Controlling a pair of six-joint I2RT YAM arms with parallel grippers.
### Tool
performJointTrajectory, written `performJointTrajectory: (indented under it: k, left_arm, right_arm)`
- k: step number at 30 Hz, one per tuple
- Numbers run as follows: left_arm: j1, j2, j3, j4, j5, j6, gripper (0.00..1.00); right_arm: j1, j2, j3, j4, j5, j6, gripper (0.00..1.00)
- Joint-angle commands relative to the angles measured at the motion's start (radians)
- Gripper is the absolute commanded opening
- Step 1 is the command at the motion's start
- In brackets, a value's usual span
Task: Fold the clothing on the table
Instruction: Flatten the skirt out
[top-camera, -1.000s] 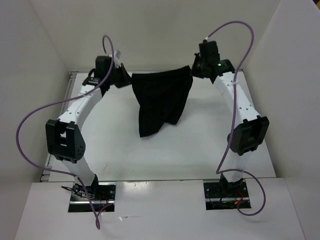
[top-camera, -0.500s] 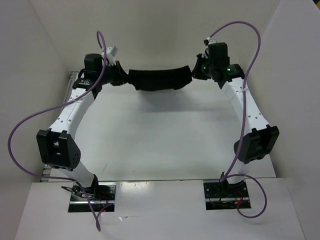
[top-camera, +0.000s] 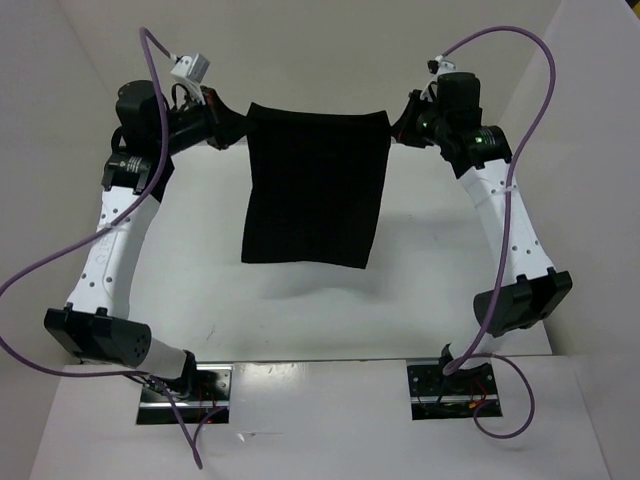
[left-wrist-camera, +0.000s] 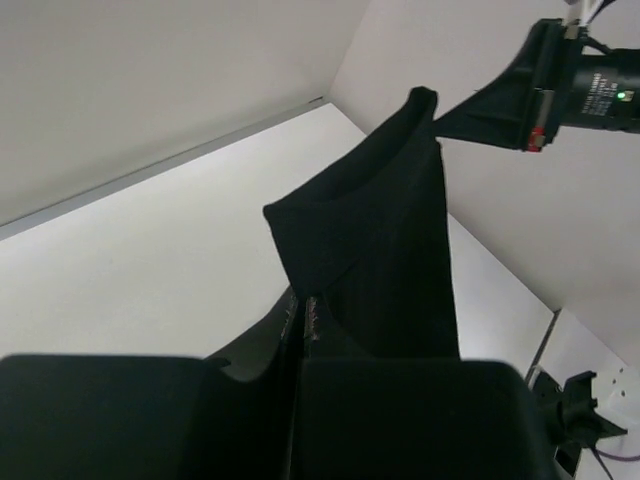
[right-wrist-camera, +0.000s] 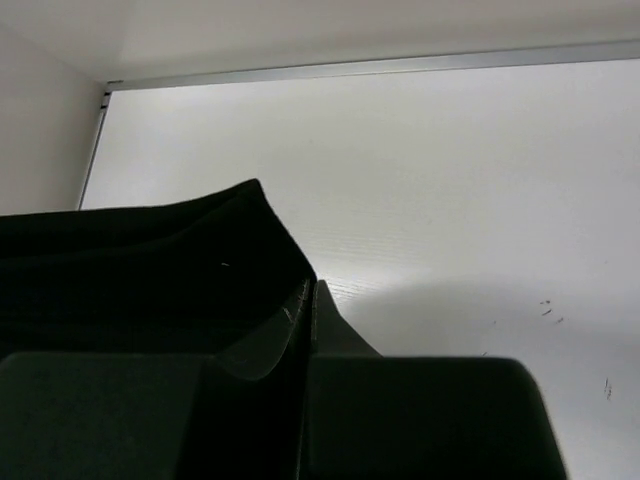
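1. Clothing hangs as a flat black sheet above the surface, toward 12 o'clock.
2. Left gripper is clamped on its top corner at 10 o'clock.
3. Right gripper is clamped on the top corner at 2 o'clock.
4. Top edge runs taut between them; the lower edge hangs loose toward 6 o'clock.

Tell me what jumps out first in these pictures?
A piece of black clothing hangs spread like a curtain over the far part of the white table. The left hand pinches its top left corner and the right hand its top right corner, both shut on the fabric.
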Motion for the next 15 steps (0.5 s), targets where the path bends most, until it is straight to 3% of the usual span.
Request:
performJointTrajectory:
  k: [1,2,6,12,15]
  left_arm:
    - [0.018,0.062,0.065,-0.061,-0.140,0.039,0.01]
    - [0.032,0.085,0.066,-0.077,-0.140,0.048,0.01]
    - [0.043,0.174,0.021,-0.026,-0.174,0.015,0.01]
    - [0.054,0.265,0.179,-0.043,-0.163,0.024,0.03]
    - [0.054,0.265,0.188,-0.043,-0.152,0.024,0.03]
  right_arm:
    - [-0.054,0.075,0.124,-0.068,0.157,0.016,0.00]
    - [-0.054,0.103,0.192,-0.087,0.138,0.002,0.00]
    - [-0.054,0.131,0.203,-0.018,0.107,0.002,0.00]
    - [-0.054,0.216,0.382,-0.050,0.125,-0.024,0.00]
    - [-0.054,0.206,0.351,-0.052,0.049,-0.038,0.00]
